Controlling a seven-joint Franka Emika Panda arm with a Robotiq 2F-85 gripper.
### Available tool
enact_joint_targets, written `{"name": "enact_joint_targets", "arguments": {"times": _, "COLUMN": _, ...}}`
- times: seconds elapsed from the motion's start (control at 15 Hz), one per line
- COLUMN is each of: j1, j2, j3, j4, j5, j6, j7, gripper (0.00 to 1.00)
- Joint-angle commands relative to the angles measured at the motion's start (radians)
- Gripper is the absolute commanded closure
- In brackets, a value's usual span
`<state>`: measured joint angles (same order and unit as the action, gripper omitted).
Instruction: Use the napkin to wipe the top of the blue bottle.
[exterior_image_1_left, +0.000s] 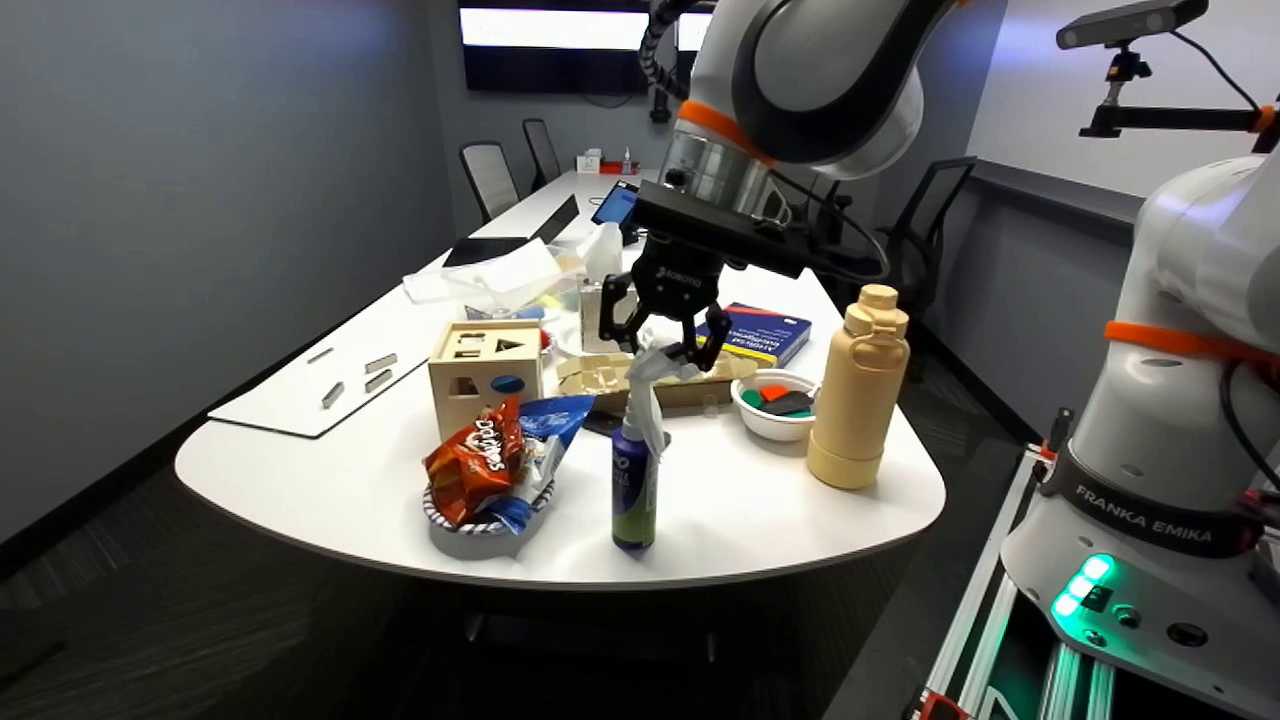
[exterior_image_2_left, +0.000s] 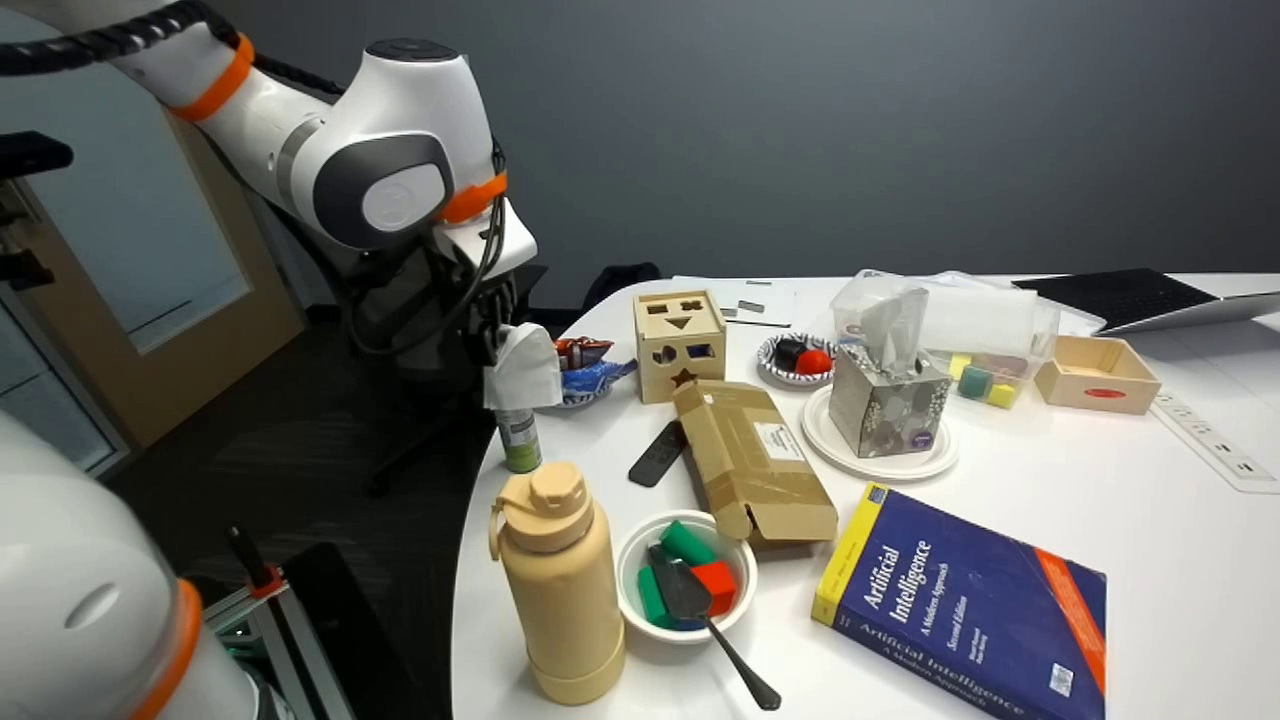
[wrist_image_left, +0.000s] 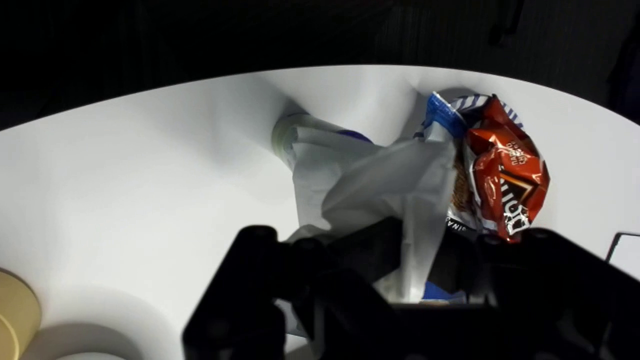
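The table (exterior_image_1_left: 750, 530) is the biggest thing here. It is white, with one round end. My arm (exterior_image_1_left: 820, 70) reaches over the table and bends down near the round edge. At the tip of it is my pincer (exterior_image_1_left: 660, 350), pointing down above the tabletop. It is clenched on the napkin (exterior_image_2_left: 525, 370).

A tall tan bottle (exterior_image_1_left: 855, 400) stands by the corner on the side of my base (exterior_image_1_left: 1110, 430). The book (exterior_image_2_left: 970, 600) lies flat by the long edge on that same side. The brown box (exterior_image_2_left: 755, 460) lies in from the round edge, with the book behind it. The wooden box (exterior_image_1_left: 487, 365), with shapes cut out of it, sits toward the other corner. The tissue box (exterior_image_2_left: 885, 405) sits on a plate (exterior_image_2_left: 930, 460), well in from the round edge.

A red bag (exterior_image_1_left: 478, 460) and a blue bag (exterior_image_1_left: 555, 415) lie in a striped dish (exterior_image_1_left: 437, 512) near the round edge. The bowl (exterior_image_1_left: 775, 428) is just beside the tan bottle, and it has blocks (exterior_image_2_left: 713, 590) and a dark scoop (exterior_image_2_left: 740, 662) in it.

The blue bottle (exterior_image_1_left: 633, 490) stands up straight, close to the middle of the round edge. The napkin hangs from my pincer down over its top and along one side. I can't tell just where they touch. Smaller yet is the black remote (exterior_image_2_left: 660, 455), flat beside the brown box.
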<state>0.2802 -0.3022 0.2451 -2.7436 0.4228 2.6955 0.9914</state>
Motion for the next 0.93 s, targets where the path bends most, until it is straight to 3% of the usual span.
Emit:
{"name": "enact_joint_targets", "arguments": {"times": 0.0, "j1": 0.001, "j2": -0.002, "j3": -0.009, "j4": 0.001, "j5": 0.032, "j6": 0.014, "j7": -0.028, "gripper": 1.00}}
{"name": "enact_joint_targets", "arguments": {"times": 0.87, "j1": -0.005, "j2": 0.048, "j3": -0.011, "j4": 0.022, "j5": 0.024, "j6": 0.002, "j7": -0.028, "gripper": 1.00}}
